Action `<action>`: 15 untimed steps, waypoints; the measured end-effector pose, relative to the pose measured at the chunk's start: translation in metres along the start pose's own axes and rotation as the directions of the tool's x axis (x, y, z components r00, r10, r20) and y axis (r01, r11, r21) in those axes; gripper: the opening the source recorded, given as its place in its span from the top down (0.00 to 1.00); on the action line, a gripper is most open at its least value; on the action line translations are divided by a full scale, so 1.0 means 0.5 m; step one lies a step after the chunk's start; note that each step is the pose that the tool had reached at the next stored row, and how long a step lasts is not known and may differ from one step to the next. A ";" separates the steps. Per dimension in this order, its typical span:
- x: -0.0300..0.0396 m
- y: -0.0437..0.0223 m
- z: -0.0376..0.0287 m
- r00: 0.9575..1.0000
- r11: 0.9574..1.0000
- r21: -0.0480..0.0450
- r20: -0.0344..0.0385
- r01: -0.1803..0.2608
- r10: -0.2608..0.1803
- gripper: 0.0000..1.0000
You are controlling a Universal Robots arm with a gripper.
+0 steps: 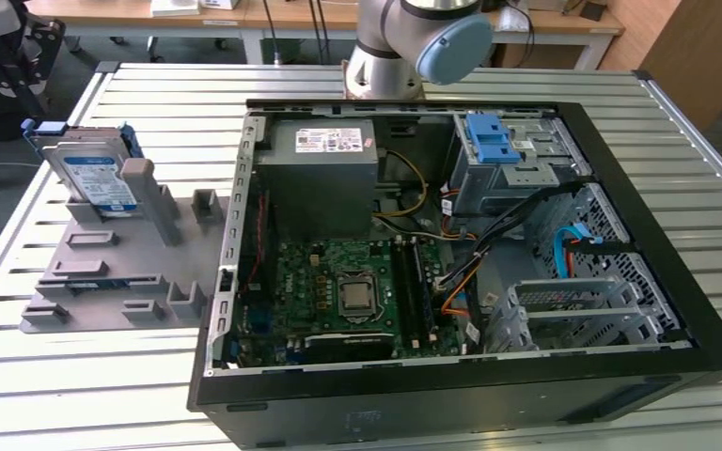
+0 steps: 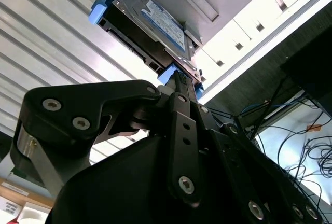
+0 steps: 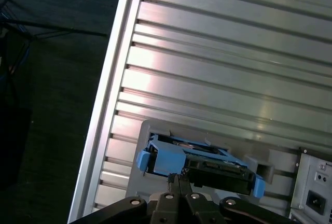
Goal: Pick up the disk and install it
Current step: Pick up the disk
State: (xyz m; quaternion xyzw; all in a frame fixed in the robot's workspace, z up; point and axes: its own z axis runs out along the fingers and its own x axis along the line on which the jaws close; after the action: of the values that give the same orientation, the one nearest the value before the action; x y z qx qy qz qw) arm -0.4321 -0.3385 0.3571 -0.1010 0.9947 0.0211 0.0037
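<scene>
Exterior view, upper left: disk [image 1: 95,178] is judged stiff, dense, shock-prone, best gripped across its blue frame [image 3: 162,159]; gripper [image 3: 176,177] is seen clenched, empty.

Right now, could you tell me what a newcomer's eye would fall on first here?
The open computer case fills the middle of the slatted table, its circuit board exposed. At the exterior view's left, the blue-framed disk stands propped in a grey holder.

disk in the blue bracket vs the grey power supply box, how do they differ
The flat silver metal disk is smaller than the grey metal power supply box. The disk leans on the grey fixture outside; the power supply sits inside the black computer case. Both carry labels.
</scene>
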 end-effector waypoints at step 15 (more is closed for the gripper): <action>0.000 0.000 0.000 1.000 1.000 0.000 -0.001 0.024 -0.024 0.89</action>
State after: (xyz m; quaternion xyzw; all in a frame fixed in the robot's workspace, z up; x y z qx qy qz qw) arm -0.4322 -0.3385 0.3572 -0.1127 0.9934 0.0211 0.0035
